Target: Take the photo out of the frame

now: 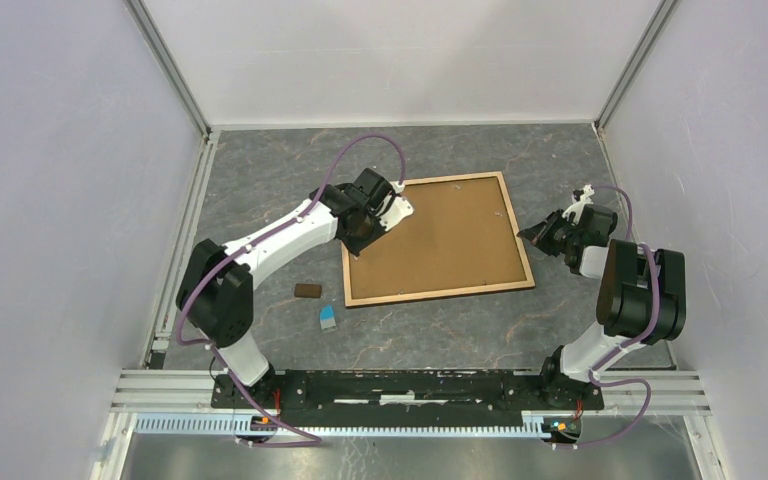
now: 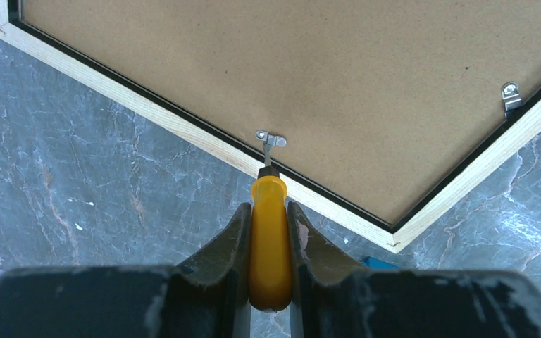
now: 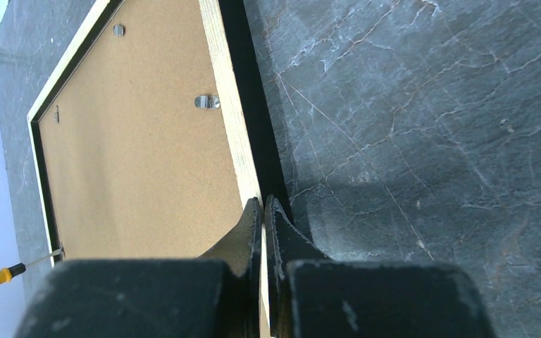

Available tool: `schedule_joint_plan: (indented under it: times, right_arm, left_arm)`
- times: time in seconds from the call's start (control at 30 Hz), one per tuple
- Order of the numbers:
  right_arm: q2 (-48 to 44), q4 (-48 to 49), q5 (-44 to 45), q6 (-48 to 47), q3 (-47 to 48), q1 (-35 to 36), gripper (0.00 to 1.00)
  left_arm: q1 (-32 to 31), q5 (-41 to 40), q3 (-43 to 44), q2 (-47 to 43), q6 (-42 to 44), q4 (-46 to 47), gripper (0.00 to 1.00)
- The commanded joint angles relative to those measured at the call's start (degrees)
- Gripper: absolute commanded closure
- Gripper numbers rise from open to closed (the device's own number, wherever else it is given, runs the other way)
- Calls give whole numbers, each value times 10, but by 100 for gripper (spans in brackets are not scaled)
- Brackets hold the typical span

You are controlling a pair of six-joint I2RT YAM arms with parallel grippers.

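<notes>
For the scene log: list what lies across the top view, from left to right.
small brown block → small blue and white object → frame, lying back side up → right gripper

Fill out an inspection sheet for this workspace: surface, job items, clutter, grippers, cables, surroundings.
Surface: grey marbled table.
Job's things: frame lies face down, brown backing board up; photo not visible.
Clutter: small brown block and small blue item, apart, left of the frame's near corner.
Grippers: left gripper shut on a yellow-handled screwdriver, its tip at a metal tab on the frame's edge; right gripper shut, holding nothing, tips at the frame's wooden rim.
Cables: purple cables loop along both arms.
Surroundings: plain pale walls on three sides.
</notes>
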Motion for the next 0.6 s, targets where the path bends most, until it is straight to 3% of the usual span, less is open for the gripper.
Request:
schedule_joint_plan:
  times: [0.0,0.57]
  right_arm:
    - [34,-73,54,-20,-29,5,100]
    - [30,-51,36,-11,-40,5,100]
  left_arm:
    - [-8,85,7,-8,-19,-22,98]
    - [-7,62,-2,2,-48,66,98]
